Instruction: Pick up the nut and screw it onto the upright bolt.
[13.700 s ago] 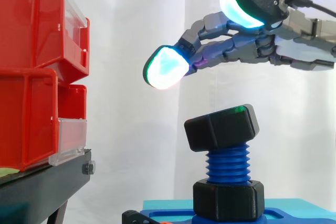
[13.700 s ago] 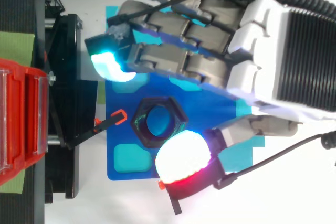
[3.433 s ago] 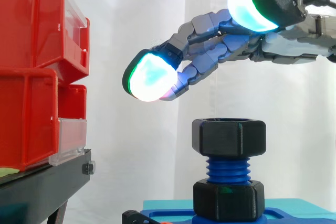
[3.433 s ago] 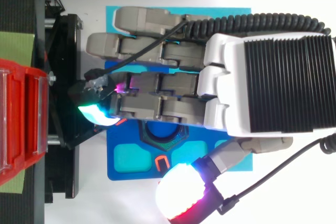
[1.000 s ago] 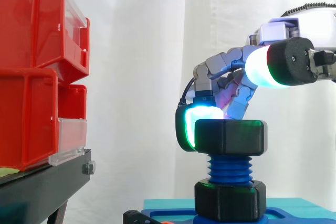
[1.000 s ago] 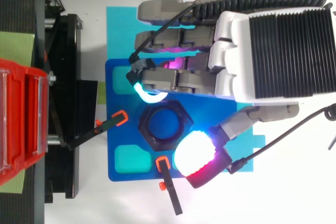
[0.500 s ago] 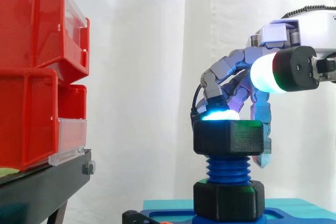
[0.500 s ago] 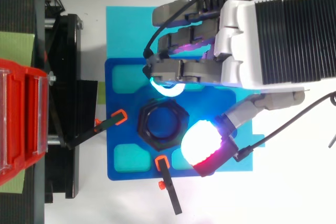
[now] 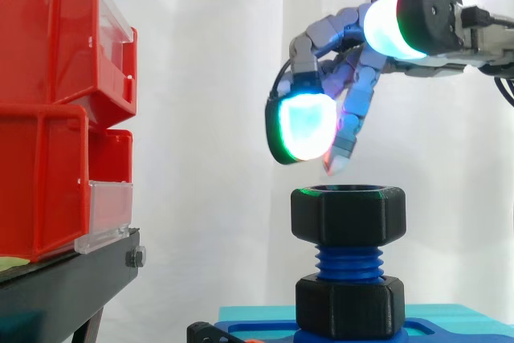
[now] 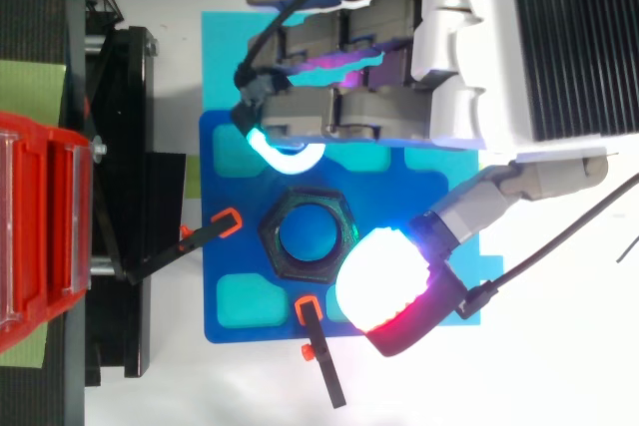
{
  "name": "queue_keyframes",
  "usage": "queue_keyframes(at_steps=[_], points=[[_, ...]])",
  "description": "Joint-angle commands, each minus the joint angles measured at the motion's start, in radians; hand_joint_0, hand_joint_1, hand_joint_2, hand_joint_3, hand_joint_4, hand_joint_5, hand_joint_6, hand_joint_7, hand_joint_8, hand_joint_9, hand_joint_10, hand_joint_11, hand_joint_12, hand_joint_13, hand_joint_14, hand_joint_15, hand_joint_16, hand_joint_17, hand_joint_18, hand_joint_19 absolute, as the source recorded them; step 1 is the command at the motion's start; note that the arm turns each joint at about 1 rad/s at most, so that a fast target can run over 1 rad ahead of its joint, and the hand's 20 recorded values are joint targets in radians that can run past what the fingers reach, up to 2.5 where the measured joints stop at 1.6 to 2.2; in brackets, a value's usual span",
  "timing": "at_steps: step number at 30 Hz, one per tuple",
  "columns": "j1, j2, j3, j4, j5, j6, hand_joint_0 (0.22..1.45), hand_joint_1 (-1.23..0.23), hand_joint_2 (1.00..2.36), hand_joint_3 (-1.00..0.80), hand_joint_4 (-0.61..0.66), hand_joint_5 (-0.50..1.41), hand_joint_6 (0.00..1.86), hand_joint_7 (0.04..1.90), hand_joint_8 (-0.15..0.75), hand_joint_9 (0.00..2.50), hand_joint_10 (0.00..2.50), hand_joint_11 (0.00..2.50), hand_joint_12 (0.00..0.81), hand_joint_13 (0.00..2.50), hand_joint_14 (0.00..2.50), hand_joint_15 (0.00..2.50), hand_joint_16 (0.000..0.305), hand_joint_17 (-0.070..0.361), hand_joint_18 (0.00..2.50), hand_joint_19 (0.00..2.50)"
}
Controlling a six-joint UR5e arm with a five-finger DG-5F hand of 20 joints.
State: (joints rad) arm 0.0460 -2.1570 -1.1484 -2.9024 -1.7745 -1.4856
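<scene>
A black hexagonal nut (image 9: 348, 213) sits level on the top of the upright blue threaded bolt (image 9: 348, 262), which rises from a second black nut (image 9: 349, 305) on the blue base plate (image 10: 225, 261). From above the nut (image 10: 304, 236) shows as a ring with the blue bolt end in its hole. My hand (image 9: 418, 26) hangs above the nut, clear of it, with loosely bent fingers spread apart and holding nothing. One glowing fingertip (image 9: 303, 126) hovers above the nut's left edge. In the top view the hand (image 10: 499, 57) is above and right of the nut.
Red bins (image 9: 56, 110) stack on a black stand (image 9: 64, 287) at the left. Two small orange-and-black clamps (image 10: 215, 228) (image 10: 315, 341) hold the base plate, which lies on a cyan mat (image 10: 225, 42). A white curtain hangs behind.
The hand has let go of the nut and lifted away from it, its fingers spreading. The nut stays level on the bolt, slightly lower than a second ago.
</scene>
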Motion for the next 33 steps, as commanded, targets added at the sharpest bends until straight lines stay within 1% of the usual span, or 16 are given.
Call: queue_keyframes(at_steps=[1,3,4,8,9,10,12,13,15,17,18,22,25,30,33], points=[[-0.002,-0.001,0.004,0.003,-0.002,-0.007,0.53,-0.10,1.00,-0.50,0.24,-0.07,0.50,0.86,0.234,1.08,0.00,0.00,0.236,0.62,0.00,0.00,0.024,0.055,0.30,0.00],[0.000,-0.001,0.004,0.005,0.001,-0.013,0.53,-0.10,1.00,-0.50,0.24,-0.07,0.50,0.78,0.228,1.03,0.00,0.00,0.236,0.61,0.00,0.00,0.025,0.056,0.29,0.00],[0.002,-0.003,0.001,0.006,0.001,-0.016,0.53,-0.10,1.00,-0.50,0.26,-0.08,0.50,0.70,0.228,0.99,0.00,0.00,0.235,0.58,0.00,0.00,0.026,0.057,0.28,0.00],[0.012,-0.003,-0.031,0.038,0.003,-0.015,0.52,-0.10,1.00,-0.50,0.27,-0.09,0.50,0.62,0.209,0.89,0.00,0.00,0.237,0.52,0.00,0.00,0.027,0.061,0.22,0.00],[0.018,-0.003,-0.068,0.086,0.003,-0.012,0.52,-0.09,1.00,-0.50,0.27,-0.10,0.50,0.59,0.197,0.82,0.00,0.00,0.241,0.48,0.00,0.00,0.027,0.062,0.19,0.00],[0.018,-0.003,-0.068,0.086,0.003,-0.012,0.52,-0.08,1.00,-0.50,0.27,-0.11,0.50,0.58,0.190,0.77,0.00,0.00,0.247,0.44,0.00,0.00,0.028,0.064,0.13,0.00],[0.021,-0.003,-0.088,0.117,0.003,-0.008,0.51,-0.07,1.00,-0.50,0.25,-0.12,0.50,0.57,0.185,0.68,0.00,0.00,0.264,0.36,0.00,0.00,0.029,0.066,0.03,0.00],[0.023,-0.003,-0.103,0.150,0.004,-0.002,0.51,-0.06,1.00,-0.50,0.24,-0.12,0.50,0.56,0.178,0.66,0.00,0.00,0.269,0.33,0.00,0.00,0.030,0.067,0.00,0.00],[0.028,-0.001,-0.113,0.178,0.004,0.004,0.51,-0.04,1.00,-0.50,0.23,-0.14,0.50,0.54,0.168,0.55,0.00,0.00,0.286,0.23,0.00,0.00,0.032,0.072,0.00,0.00],[0.029,-0.003,-0.113,0.180,0.004,0.010,0.50,-0.02,1.00,-0.50,0.20,-0.15,0.50,0.54,0.166,0.46,0.00,0.00,0.294,0.16,0.00,0.00,0.034,0.076,0.00,0.00],[0.034,-0.003,-0.113,0.167,0.004,0.011,0.50,0.00,1.00,-0.50,0.18,-0.16,0.50,0.55,0.164,0.41,0.00,0.00,0.303,0.11,0.00,0.00,0.036,0.080,0.00,0.00],[0.040,-0.003,-0.113,0.146,0.004,0.011,0.50,0.01,1.00,-0.50,0.16,-0.16,0.50,0.55,0.158,0.31,0.00,0.00,0.315,0.02,0.00,0.00,0.038,0.085,0.00,0.00],[0.044,-0.003,-0.113,0.127,0.004,0.015,0.50,0.02,1.00,-0.50,0.16,-0.16,0.50,0.56,0.158,0.27,0.00,0.00,0.320,0.00,0.00,0.00,0.039,0.087,0.00,0.00],[0.052,-0.006,-0.113,0.129,0.004,0.019,0.50,0.05,1.00,-0.50,0.15,-0.17,0.50,0.58,0.157,0.23,0.00,0.00,0.324,0.00,0.00,0.00,0.039,0.087,0.00,0.00],[0.052,-0.024,-0.113,0.134,0.003,0.024,0.50,0.05,1.00,-0.50,0.15,-0.17,0.50,0.59,0.162,0.23,0.00,0.00,0.325,0.00,0.00,0.00,0.039,0.088,0.00,0.00]])
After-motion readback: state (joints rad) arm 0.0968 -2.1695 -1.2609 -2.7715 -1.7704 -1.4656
